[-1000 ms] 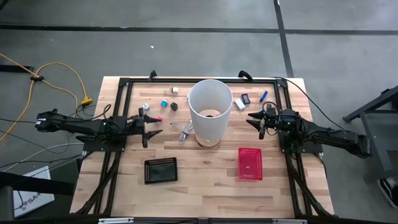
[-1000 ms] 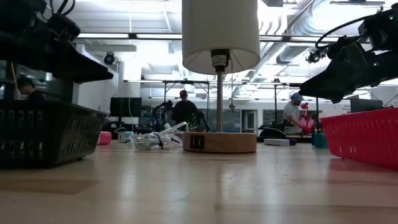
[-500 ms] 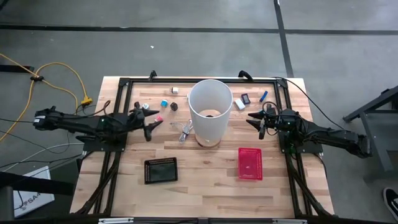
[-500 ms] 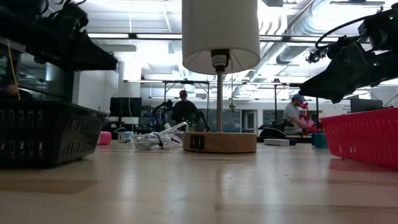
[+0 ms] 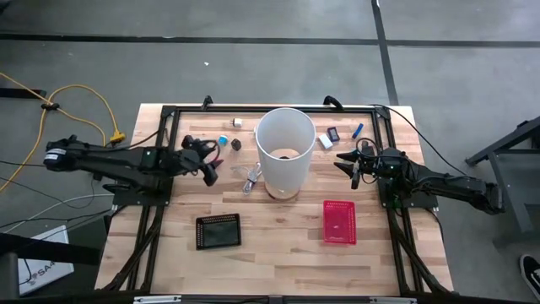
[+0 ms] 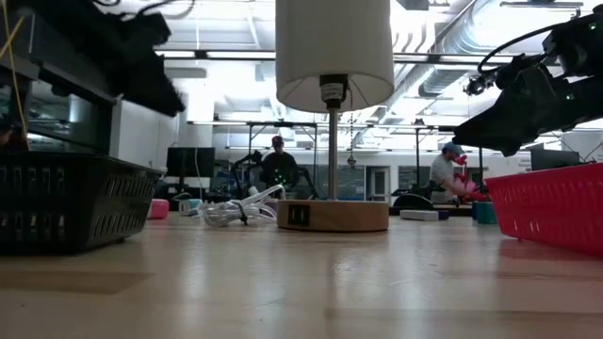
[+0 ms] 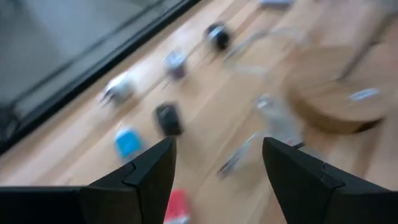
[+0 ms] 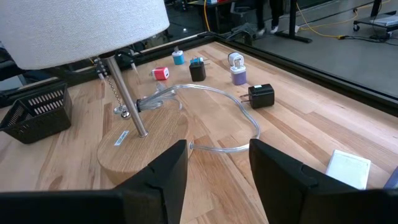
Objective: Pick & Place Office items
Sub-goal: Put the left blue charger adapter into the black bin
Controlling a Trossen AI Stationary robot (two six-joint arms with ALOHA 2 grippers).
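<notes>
Toward the left side of the pale wooden worktop (image 5: 278,245), the left tool (image 5: 206,165) hangs over the scatter of small office items with its two dark fingers (image 7: 140,177) spread and nothing between them. Just under and beside it lie a small pink block (image 7: 178,208), a small teal block (image 7: 127,142), a small black piece (image 7: 168,118) and a small white-and-grey piece (image 7: 118,90), all resting on the wood and close together. That crowding is the first risk: a descent slightly off line would likely push one piece into its neighbour or close on two at once, and such small bits could easily squirt out of a pinch. Next along, a clear coiled cable (image 8: 211,118) runs from the round wooden base (image 8: 146,146) of the white cylindrical lamp (image 5: 285,150); a finger sweeping that way could snag it and tug the lamp. A carry toward the flat black mesh tray (image 5: 218,230) or the red mesh basket (image 5: 339,221) might clip the tall shade. Farther right, a white square block (image 5: 326,140), a black piece (image 5: 333,133) and a short blue stick (image 5: 358,130) lie near the back edge. The right tool (image 5: 348,160) waits beside the lamp, fingers (image 8: 155,180) apart and empty.
</notes>
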